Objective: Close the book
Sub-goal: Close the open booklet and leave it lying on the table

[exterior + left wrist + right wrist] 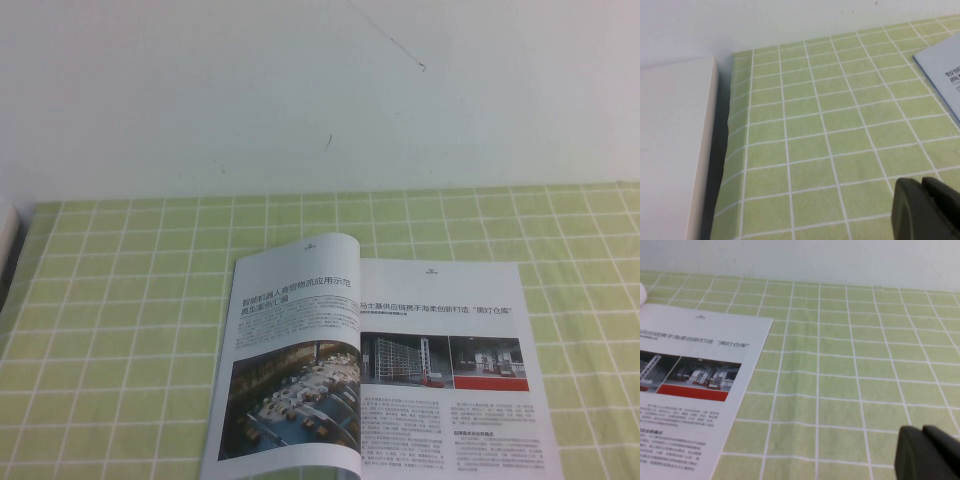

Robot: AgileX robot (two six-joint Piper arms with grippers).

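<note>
An open magazine-like book (385,370) lies on the green checked cloth at the near middle of the table. Its left page (295,360) curls upward at the top; its right page (450,370) lies flat, showing photos and text. Neither arm appears in the high view. In the left wrist view my left gripper (922,186) is shut, hovering over bare cloth with the book's corner (945,70) some way off. My right gripper (922,432) in the right wrist view is shut too, above the cloth beside the book's right page (690,385), not touching it.
A green cloth with a white grid (120,300) covers the table up to a white wall (300,90). A white flat board or box (670,150) borders the cloth's left edge, also seen as a sliver at the far left (6,235).
</note>
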